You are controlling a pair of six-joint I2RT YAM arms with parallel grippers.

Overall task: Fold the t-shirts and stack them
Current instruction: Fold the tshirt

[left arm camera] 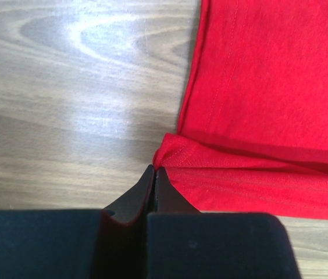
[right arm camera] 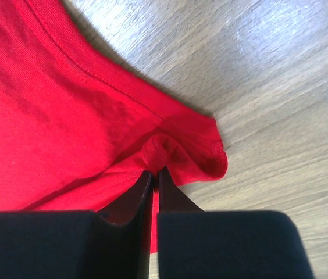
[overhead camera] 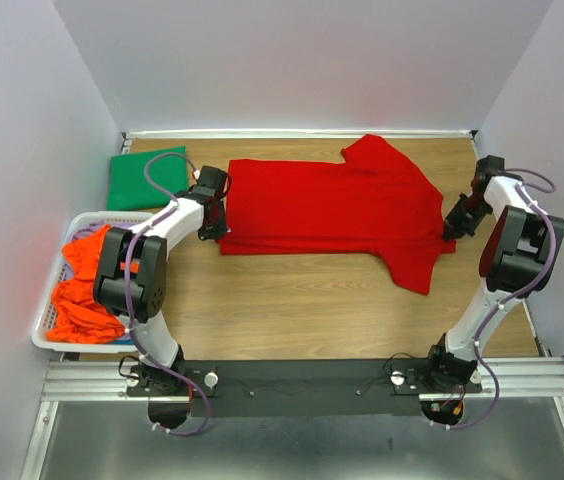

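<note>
Jaws of the left gripper [left arm camera: 154, 171] pinched tight on a folded corner of the red shirt [overhead camera: 332, 205]; right gripper [right arm camera: 154, 172] likewise clamped its opposite edge. Both wrists sat low, shirt spread on the table [overhead camera: 292, 310] between them.

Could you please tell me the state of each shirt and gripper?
Bright red cloth t-shirt: spread on the wooden table, partly folded, pinched at both ends.
Dark green cloth t-shirt: folded, far left corner.
Orange cloth bundle: crumpled in the white slatted plastic basket.
Left gripper: shut on the red t-shirt's corner.
Right gripper: shut on its opposite end.
</note>
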